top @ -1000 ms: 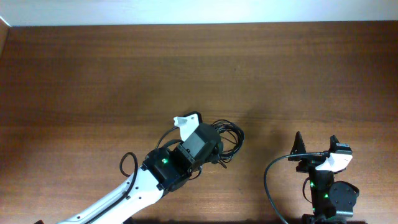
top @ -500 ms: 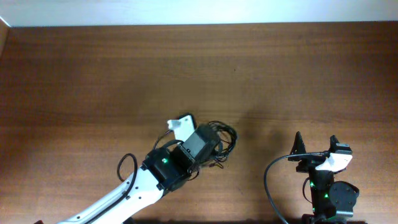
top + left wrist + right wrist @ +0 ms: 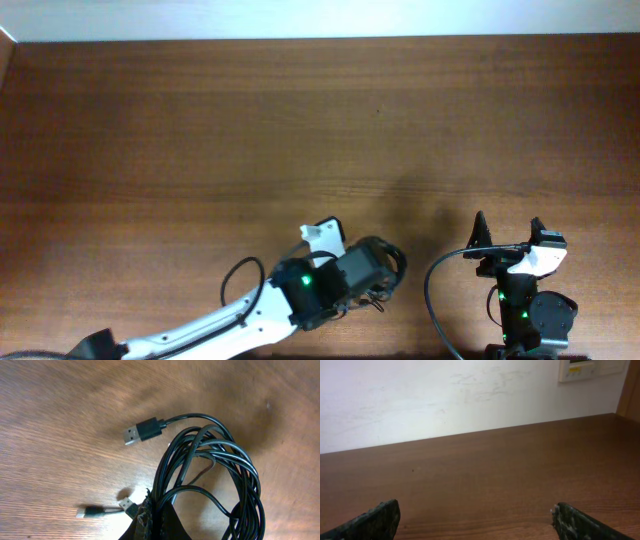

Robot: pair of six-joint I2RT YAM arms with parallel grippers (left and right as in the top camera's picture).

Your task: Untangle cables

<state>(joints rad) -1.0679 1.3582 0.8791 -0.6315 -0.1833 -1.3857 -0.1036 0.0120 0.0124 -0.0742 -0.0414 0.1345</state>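
The cables are a clump of thin black cords in overlapping loops, with a USB plug sticking out to the left and two small plugs lower left. My left gripper is shut on the cords at the clump's lower edge. In the overhead view the clump shows just right of the left gripper, near the table's front edge. My right gripper is open and empty at the front right, apart from the cables; its fingers frame bare wood.
The wooden table stretches back to a white wall. A thick black robot cable loops beside the right gripper. A wall panel hangs at the upper right.
My left gripper has moved right and toward the table's front edge, dragging the cable clump with it. The right arm has not moved.
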